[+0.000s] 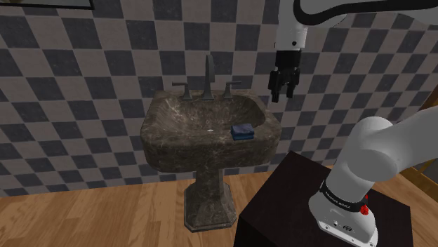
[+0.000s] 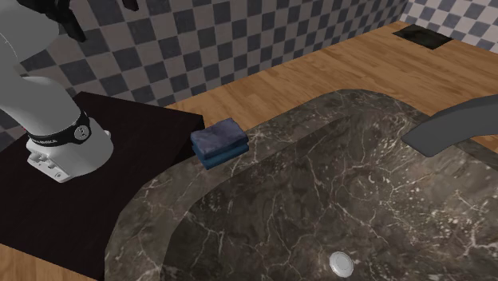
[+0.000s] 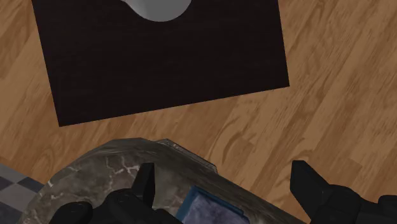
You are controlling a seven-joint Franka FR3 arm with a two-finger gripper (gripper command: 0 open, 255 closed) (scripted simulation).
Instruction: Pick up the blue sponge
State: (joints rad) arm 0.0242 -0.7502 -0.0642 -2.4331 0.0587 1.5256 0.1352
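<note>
The blue sponge point(image 1: 243, 130) lay flat on the rim of the dark, veined stone pedestal sink point(image 1: 158, 133), on the side of the sink nearest the robot's dark stand point(image 1: 281, 196). The second exterior view showed it point(image 2: 219, 142) as a two-layered pad sitting right at the outer edge of the sink point(image 2: 319, 176), with the stand point(image 2: 144, 136) just beyond that edge. The black gripper point(image 1: 281, 95) hung in the air above that same side of the sink, pointing down and well clear of the sponge. It was open and held nothing. From the wrist camera the two fingers point(image 3: 146, 184) stood wide apart. The gripper point(image 3: 226, 181) looked down on the sink's rim point(image 3: 95, 172), where a corner of the sponge point(image 3: 207, 207) lay below and between the fingers, untouched by either. A grey faucet point(image 1: 208, 74) with two handles stood at the back of the sink, against a grey checkered wall point(image 1: 84, 84). A small round drain point(image 2: 341, 262) sat at the bottom of the basin. The sink's pedestal rested on a wooden floor point(image 1: 91, 217).
</note>
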